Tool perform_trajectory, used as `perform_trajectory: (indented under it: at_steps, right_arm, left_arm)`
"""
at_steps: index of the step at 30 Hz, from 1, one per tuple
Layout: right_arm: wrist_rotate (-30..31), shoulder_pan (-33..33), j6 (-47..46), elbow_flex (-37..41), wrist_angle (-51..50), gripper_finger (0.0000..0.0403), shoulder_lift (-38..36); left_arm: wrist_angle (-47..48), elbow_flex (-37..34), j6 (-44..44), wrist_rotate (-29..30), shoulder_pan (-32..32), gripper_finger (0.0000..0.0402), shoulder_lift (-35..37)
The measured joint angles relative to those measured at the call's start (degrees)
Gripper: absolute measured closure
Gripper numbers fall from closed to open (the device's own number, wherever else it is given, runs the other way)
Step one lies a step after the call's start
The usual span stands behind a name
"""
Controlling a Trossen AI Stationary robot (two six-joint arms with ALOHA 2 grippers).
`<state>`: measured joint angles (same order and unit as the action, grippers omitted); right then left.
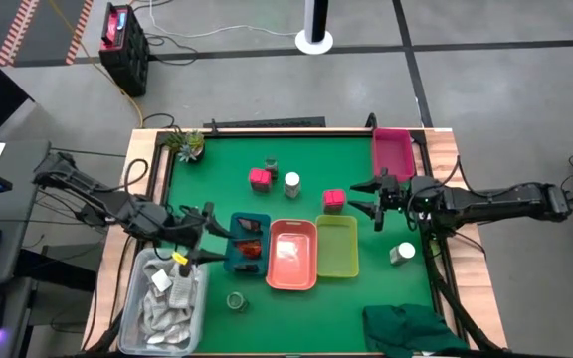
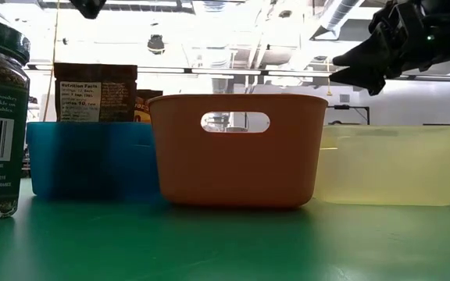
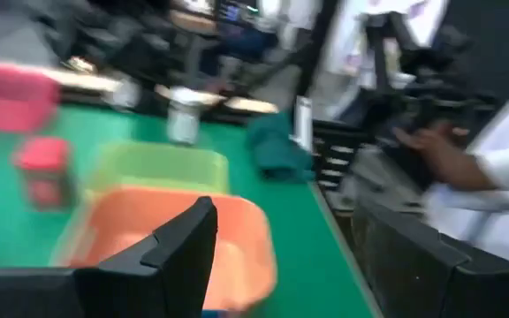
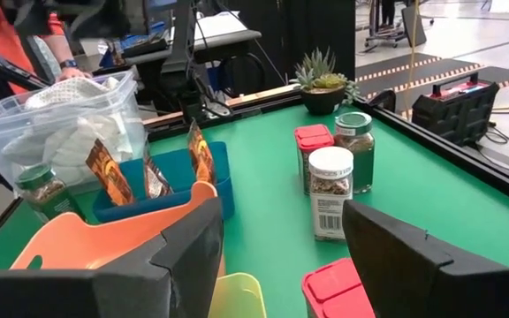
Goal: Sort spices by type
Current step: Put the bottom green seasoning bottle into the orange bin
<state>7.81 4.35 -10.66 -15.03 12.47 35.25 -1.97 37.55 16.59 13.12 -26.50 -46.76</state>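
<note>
My right gripper [image 1: 358, 199] is open over the table's right half, just right of a pink cube box [image 1: 333, 200]. In the right wrist view that box [image 4: 338, 287] sits low between the two fingers, untouched. A second pink box [image 1: 259, 178], a green-lidded jar [image 1: 271, 167] and a white-lidded jar [image 1: 291, 183] stand together farther left. Another white-lidded jar [image 1: 402, 254] lies near the right edge. A green-lidded jar [image 1: 235, 300] stands near the front. Dark packets [image 1: 250, 242] stand in the blue tray [image 1: 235, 221]. My left gripper [image 1: 207, 237] is open, empty, beside that tray's left side.
An orange tray [image 1: 291, 278] and a yellow-green tray [image 1: 337, 268] sit side by side right of the blue one. A pink tray [image 1: 393, 171] lies at the far right. A clear bin of grey cloth [image 1: 163, 308], a potted plant [image 1: 187, 144] and a green cloth [image 1: 411, 328] occupy edges. A person's hand [image 3: 440, 150] shows beyond the table.
</note>
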Motion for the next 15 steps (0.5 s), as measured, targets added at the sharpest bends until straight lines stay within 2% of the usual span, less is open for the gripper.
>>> perform_trajectory:
  at_steps: [3,8,12,15]
  right_arm:
    - [0.00,0.65,-0.11,0.00,0.04,0.0143,-0.01]
    - [0.00,0.71,-0.49,0.00,0.07,0.0143,0.01]
    - [0.00,0.69,-0.58,0.00,0.19,0.0143,0.01]
    - [0.00,0.69,-0.92,0.00,0.23,0.0143,0.01]
  left_arm:
    - [-8.31,-3.72,5.03,-5.06,-0.38,0.0153,-1.31]
    - [-19.02,-5.44,10.41,-6.08,-3.11,0.0153,-9.82]
    - [-21.77,-1.31,14.14,-9.90,-3.83,0.0153,-19.10]
    - [-17.52,5.35,14.70,-11.42,-4.85,0.0153,-24.59]
